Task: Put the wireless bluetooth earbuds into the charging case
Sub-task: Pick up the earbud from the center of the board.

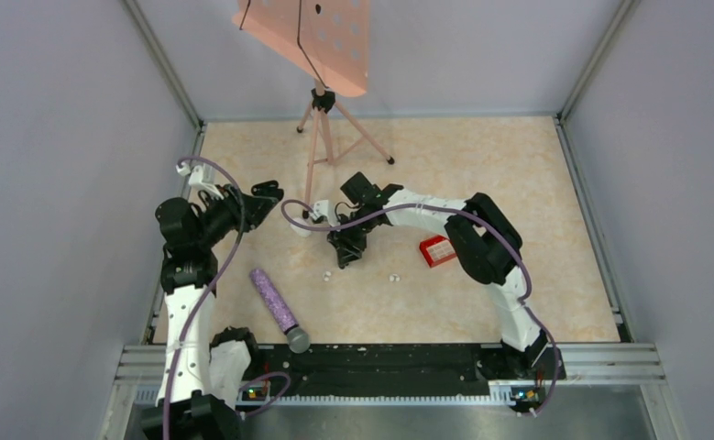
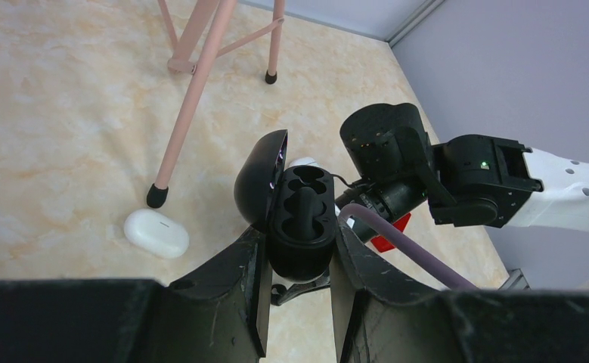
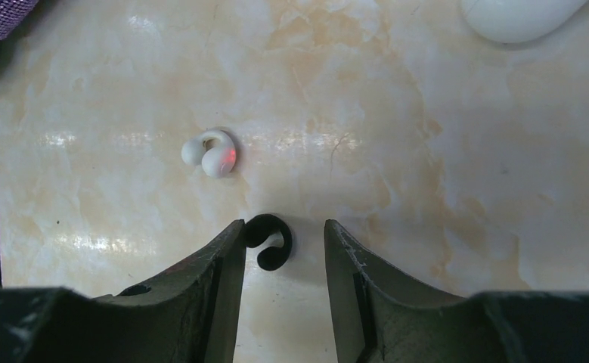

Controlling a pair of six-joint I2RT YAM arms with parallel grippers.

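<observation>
My left gripper (image 2: pixel 299 257) is shut on an open black charging case (image 2: pixel 300 215) with its lid up and both cavities empty, held above the table; it shows in the top view (image 1: pixel 266 195) too. A closed white charging case (image 2: pixel 156 233) lies on the table by a stand foot. My right gripper (image 3: pixel 283 227) is open, low over the table, its fingers around a black clip-shaped earbud (image 3: pixel 268 240) that touches the left finger. A white earbud (image 3: pixel 210 155) lies just beyond it. The top view shows two white earbuds (image 1: pixel 326 274) (image 1: pixel 394 277) on the table.
A purple-handled microphone (image 1: pixel 278 307) lies at the front left. A red square basket (image 1: pixel 436 250) sits beside the right arm. A pink music stand on a tripod (image 1: pixel 321 128) stands at the back. Grey walls close in the table.
</observation>
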